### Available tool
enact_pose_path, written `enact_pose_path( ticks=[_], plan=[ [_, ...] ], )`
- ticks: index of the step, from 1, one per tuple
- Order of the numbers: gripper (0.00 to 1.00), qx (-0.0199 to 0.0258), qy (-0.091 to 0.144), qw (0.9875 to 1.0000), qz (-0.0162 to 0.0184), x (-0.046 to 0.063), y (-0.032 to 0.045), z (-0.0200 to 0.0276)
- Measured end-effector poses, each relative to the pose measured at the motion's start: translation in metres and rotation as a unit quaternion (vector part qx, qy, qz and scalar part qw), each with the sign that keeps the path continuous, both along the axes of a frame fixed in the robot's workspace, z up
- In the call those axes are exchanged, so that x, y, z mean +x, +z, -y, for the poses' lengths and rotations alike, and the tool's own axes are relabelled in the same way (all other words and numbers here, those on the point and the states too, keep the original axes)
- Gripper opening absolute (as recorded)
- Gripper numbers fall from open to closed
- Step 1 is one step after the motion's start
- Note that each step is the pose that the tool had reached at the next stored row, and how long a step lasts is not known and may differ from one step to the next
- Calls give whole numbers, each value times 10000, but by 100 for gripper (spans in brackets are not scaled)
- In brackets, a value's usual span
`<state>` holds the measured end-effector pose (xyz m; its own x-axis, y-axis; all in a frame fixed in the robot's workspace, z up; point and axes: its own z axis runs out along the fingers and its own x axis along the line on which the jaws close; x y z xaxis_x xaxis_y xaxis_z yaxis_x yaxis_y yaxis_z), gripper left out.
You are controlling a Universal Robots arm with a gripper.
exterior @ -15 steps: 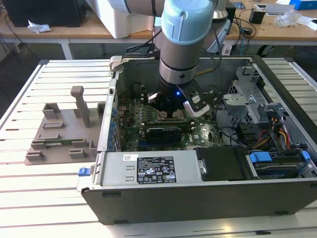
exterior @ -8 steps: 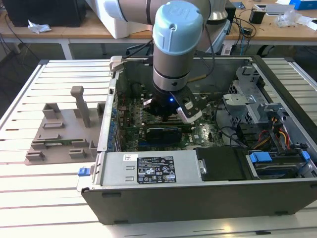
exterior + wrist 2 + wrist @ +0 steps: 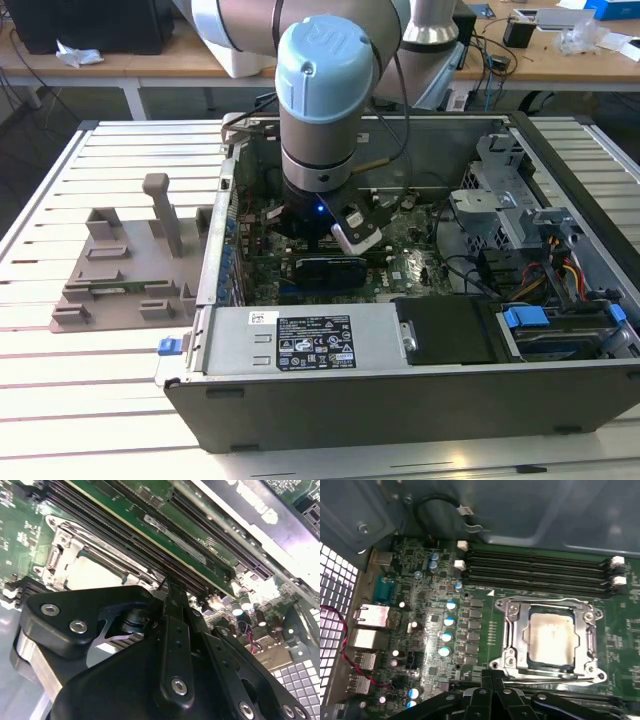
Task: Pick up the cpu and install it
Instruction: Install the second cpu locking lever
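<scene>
While the arm reaches down into the open computer case [image 3: 420, 400] at the centre of the exterior view, the cpu [image 3: 551, 639] already lies flat in its socket frame [image 3: 510, 630], right of centre in the first wrist view; its pale metal top also shows at the left of the second wrist view. The hand [image 3: 491, 676] sits just beside the socket's near edge at the bottom of the first wrist view, its fingers [image 3: 485, 682] pressed together with nothing between them. The chip looks square within the frame, so the placing seems done. To finish cleanly, the hand should probably stay off the chip's top and clear of the memory slots [image 3: 540, 565] beyond the socket. The grey block [image 3: 130, 265] with upright posts rests on the worktop [image 3: 90, 400] at the exterior view's left.
</scene>
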<state>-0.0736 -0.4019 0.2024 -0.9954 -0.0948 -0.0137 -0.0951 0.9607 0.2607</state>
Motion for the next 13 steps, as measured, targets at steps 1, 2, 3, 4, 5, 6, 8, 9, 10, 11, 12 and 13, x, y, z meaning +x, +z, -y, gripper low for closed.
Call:
enact_pose_path(
  ticks=[1,2,3,4,5,6,8,9,10,11,12,13],
  plan=[
    [11,0,5,10000,0,-1,-6,-5],
    [11,1,13,10000,0,-1,-16,-21],
    [11,1,20,10000,0,-1,-20,-34],
    [11,1,24,10000,0,-1,-23,-45],
    [11,1,31,10000,-1,-1,-31,-63],
    [11,1,35,10000,0,-1,-40,-75],
    [11,1,50,10000,0,0,-66,-120],
    [11,0,59,10000,0,0,-75,-137],
    [11,0,64,10000,-1,0,-77,-138],
    [11,5,64,10000,0,-1,-79,-126],
    [11,4,64,10000,0,-1,-79,-110],
    [11,5,65,10000,0,0,-79,-96]
  ],
)
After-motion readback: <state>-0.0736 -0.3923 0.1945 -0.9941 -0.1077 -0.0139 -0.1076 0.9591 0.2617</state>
